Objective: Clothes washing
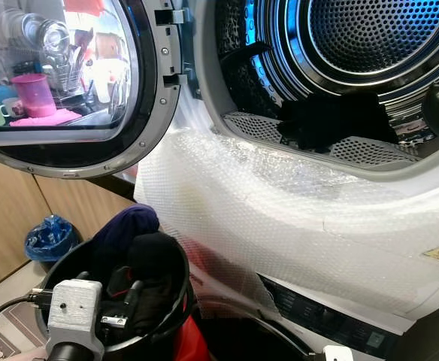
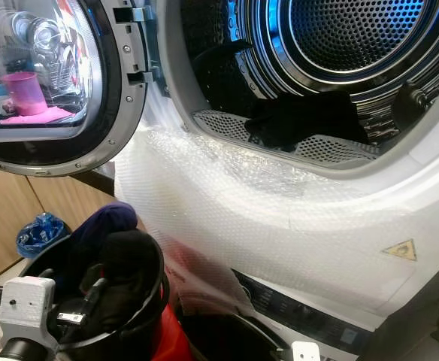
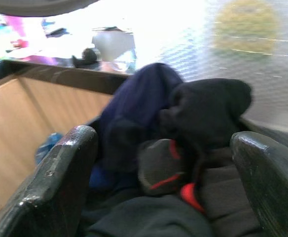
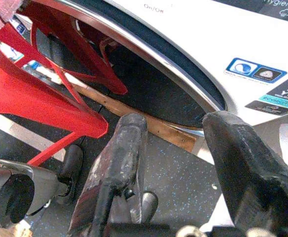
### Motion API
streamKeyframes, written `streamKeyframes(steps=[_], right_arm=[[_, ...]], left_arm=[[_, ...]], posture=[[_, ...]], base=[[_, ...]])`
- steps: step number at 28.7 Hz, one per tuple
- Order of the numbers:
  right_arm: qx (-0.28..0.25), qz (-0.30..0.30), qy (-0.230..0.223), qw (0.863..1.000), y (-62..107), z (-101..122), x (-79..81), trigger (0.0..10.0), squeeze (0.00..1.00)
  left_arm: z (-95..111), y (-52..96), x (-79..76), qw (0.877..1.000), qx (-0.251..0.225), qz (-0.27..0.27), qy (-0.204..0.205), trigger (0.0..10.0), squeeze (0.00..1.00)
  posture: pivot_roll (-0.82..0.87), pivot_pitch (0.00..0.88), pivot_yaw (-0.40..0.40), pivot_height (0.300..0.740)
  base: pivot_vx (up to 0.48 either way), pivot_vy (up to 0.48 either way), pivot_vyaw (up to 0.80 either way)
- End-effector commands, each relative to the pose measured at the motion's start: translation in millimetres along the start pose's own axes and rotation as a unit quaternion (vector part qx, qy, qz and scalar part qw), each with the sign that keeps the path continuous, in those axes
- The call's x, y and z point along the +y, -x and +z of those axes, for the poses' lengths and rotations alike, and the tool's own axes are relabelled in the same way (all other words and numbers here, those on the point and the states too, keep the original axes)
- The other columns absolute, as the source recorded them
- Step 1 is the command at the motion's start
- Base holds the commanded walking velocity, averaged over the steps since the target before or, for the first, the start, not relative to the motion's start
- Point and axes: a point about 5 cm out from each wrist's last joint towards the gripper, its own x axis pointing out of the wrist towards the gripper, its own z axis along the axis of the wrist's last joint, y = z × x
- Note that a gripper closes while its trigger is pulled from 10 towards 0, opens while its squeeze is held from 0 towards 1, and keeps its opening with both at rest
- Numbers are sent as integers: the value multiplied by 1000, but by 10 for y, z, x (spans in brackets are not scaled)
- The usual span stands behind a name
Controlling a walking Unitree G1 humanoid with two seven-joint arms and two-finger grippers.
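Left eye view, black bucket (image 1: 176,259) holding dark clothes (image 1: 140,252), drum (image 1: 370,45) holding black garment (image 1: 332,120)

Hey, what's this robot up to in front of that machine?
It is doing laundry. The washer door hangs open and a dark garment lies at the drum's mouth. The left pincer, fingers apart, reaches into a black bucket heaped with dark clothes. Nothing is gripped yet. The right pincer hangs open, well above the floor.
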Motion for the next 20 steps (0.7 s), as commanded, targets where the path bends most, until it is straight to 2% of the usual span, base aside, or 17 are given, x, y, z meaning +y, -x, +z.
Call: streamKeyframes(steps=[1,5,7,8,9,10,12,15,20], right_arm=[[-3,0,2,1000,-13,52,2,10000,0],[-4,0,1,1000,-17,63,12,10000,0],[-4,0,-1,1000,-19,71,20,10000,0],[-5,0,-2,1000,-21,75,23,10000,0],[-5,0,-2,1000,-21,75,23,10000,0],[-6,0,-3,1000,-22,80,24,10000,0],[-6,1,-2,1000,-23,85,25,10000,0],[-9,1,1,1000,-27,110,20,10000,0],[-16,-10,-5,1000,-24,147,-52,10000,0]], left_arm=[[20,-7,65,999,-4,32,-3,10000,0],[2,-32,118,998,4,66,10,10000,0],[-20,-77,167,995,7,91,33,10000,0],[-63,-154,205,992,19,104,66,10000,0],[-63,-154,205,992,19,104,66,10000,0],[-62,-237,210,991,15,99,88,10000,0],[-40,-331,200,991,4,85,105,10000,0],[46,-508,175,993,-21,46,110,10000,0],[62,-585,103,993,-22,12,117,10000,0]], posture=[[521,0,-85,740],[522,0,-89,740],[519,0,-93,740],[517,0,-99,740],[517,0,-99,740],[518,0,-103,740],[512,0,-110,740],[495,0,-113,740],[467,0,-119,740]], base=[[0,0,0],[0,0,0],[0,0,0],[0,0,0],[0,0,0],[0,0,0],[0,0,0],[0,0,0],[0,0,0]])
